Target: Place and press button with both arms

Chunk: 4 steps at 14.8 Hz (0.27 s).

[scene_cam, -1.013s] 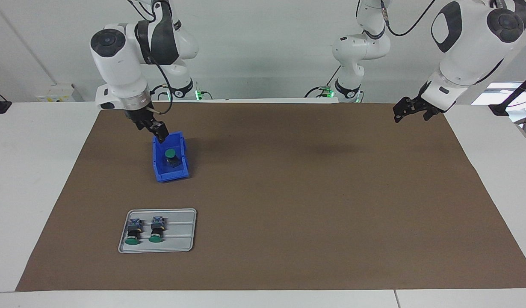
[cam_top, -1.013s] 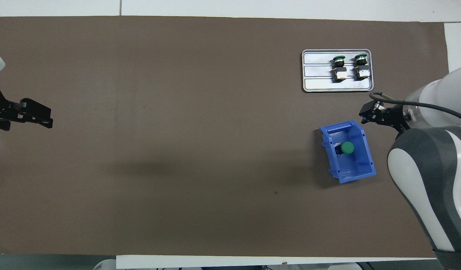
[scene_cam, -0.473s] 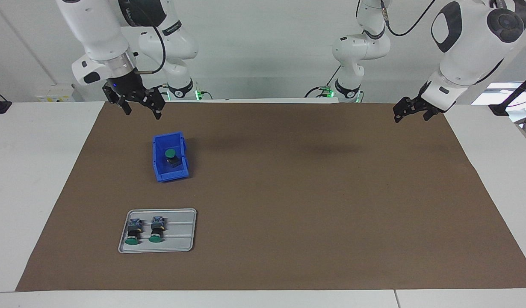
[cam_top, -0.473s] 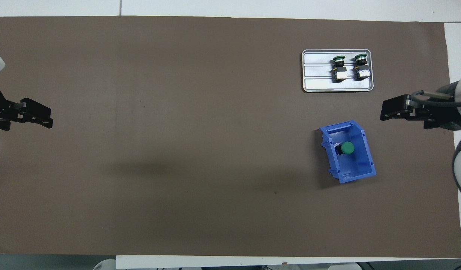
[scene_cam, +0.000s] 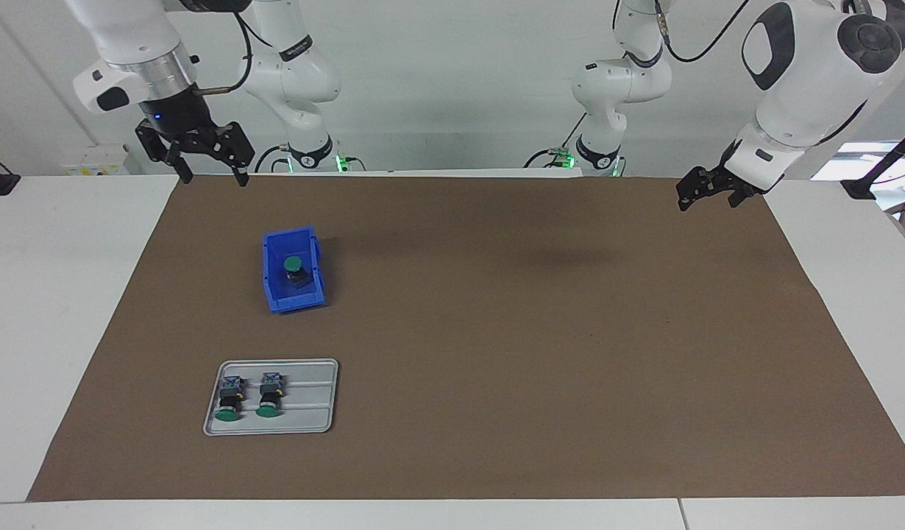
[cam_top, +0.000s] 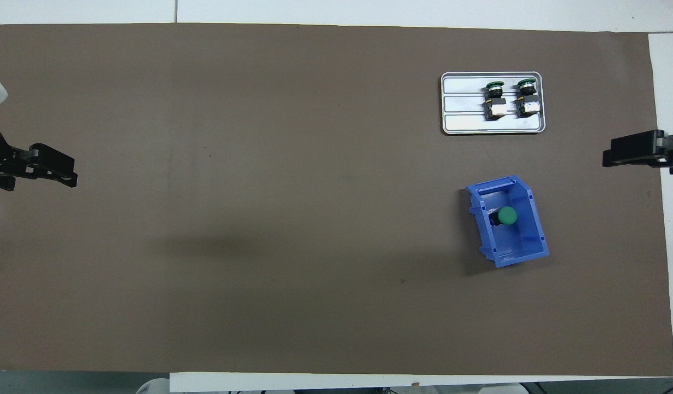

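A button with a green cap stands upright inside the blue bin. Two more buttons lie on their sides on the grey tray. My right gripper hangs open and empty, high over the brown mat's edge at the right arm's end, well clear of the bin. My left gripper waits open and empty above the mat's edge at the left arm's end.
A brown mat covers most of the white table. The tray lies farther from the robots than the bin, both toward the right arm's end.
My right gripper has risen from the bin's rim and drawn back toward the right arm's end of the table, still open. The button stays in the bin. The left arm has not moved.
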### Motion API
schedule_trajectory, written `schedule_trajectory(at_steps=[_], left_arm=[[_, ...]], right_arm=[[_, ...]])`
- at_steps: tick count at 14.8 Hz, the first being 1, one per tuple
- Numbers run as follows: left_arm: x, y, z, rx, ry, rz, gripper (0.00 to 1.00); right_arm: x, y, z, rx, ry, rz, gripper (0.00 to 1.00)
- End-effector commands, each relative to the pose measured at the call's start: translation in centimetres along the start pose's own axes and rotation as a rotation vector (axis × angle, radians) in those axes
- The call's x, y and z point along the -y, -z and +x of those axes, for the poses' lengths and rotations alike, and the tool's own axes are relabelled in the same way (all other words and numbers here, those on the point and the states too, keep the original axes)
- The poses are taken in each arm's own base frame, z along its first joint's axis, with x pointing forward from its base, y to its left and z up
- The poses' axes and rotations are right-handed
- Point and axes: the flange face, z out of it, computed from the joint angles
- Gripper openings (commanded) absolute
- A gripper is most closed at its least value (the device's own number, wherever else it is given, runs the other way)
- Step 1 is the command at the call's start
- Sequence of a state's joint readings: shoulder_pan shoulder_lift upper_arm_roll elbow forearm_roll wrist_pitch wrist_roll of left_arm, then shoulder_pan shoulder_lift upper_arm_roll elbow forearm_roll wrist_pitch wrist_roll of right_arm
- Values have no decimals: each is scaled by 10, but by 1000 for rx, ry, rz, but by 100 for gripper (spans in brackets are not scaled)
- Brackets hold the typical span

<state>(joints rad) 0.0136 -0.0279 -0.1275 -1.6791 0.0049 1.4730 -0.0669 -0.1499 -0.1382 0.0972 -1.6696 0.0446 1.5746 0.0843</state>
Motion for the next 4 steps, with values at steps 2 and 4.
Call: schedule_trajectory(at_steps=[2,4], left_arm=[[2,0,-8,-17,-1,3,100],[3,0,-8,-17,2,3,100]], right_arm=[[-7,3,-1,13,-8,17,98],[-14,3,-1,17,-20,18,98]])
